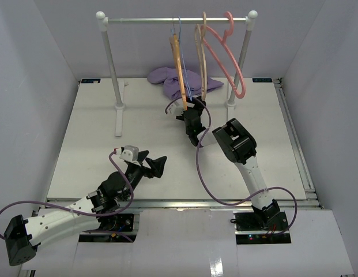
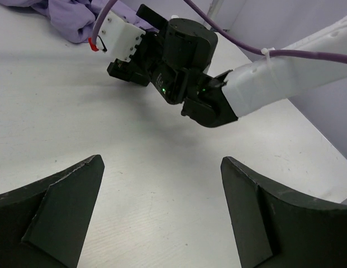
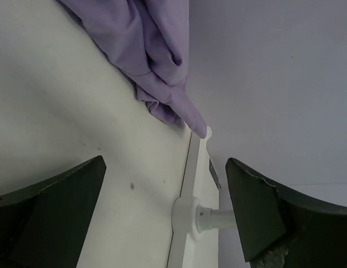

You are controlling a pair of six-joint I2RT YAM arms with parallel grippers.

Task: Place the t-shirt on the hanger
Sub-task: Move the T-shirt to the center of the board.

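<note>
1. We find the t-shirt [image 1: 162, 75] crumpled on the desk [image 1: 92, 138] at its far edge, beneath the rail [image 1: 155, 20].
2. The hanger [image 1: 231, 24] hangs from that rail, near its right post.
3. Left end effector [image 2: 162, 162] — fingers spread, nothing between them.
4. Right end effector [image 3: 165, 164] — likewise spread, just short of the t-shirt.

t-shirt [image 1: 163, 77] partly behind wooden hangers [image 1: 179, 60]
</note>
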